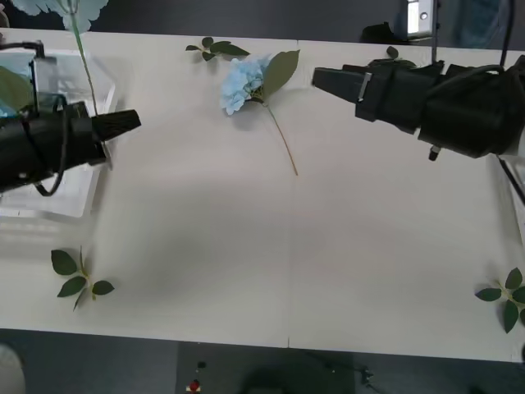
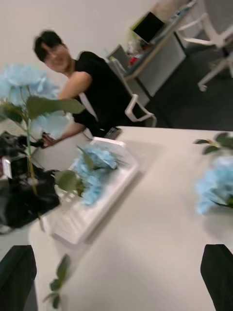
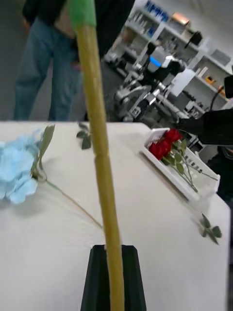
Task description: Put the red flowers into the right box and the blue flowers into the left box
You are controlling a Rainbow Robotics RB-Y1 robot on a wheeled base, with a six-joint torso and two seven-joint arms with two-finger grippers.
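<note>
left pincer [image 1: 131, 121] over the left box [image 1: 57, 201], pinched on a blue flower's stem [image 3: 99, 146], right pincer [image 1: 321, 79] spread, hovering at bench [image 1: 271, 263] far right, another blue flower [image 1: 244, 82] lying mid-bench, red flowers [image 3: 165, 145] in the right box [image 3: 182, 182]

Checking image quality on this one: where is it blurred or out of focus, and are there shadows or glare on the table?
Front view: even light, no glare; the blue flower lying on the table is sharp and casts a faint shadow. Right wrist view: motion-smeared overall, with the left box and its blue blooms soft. Left wrist view: the stem held by the left gripper is close and out of focus; the red flowers are clearer.
</note>
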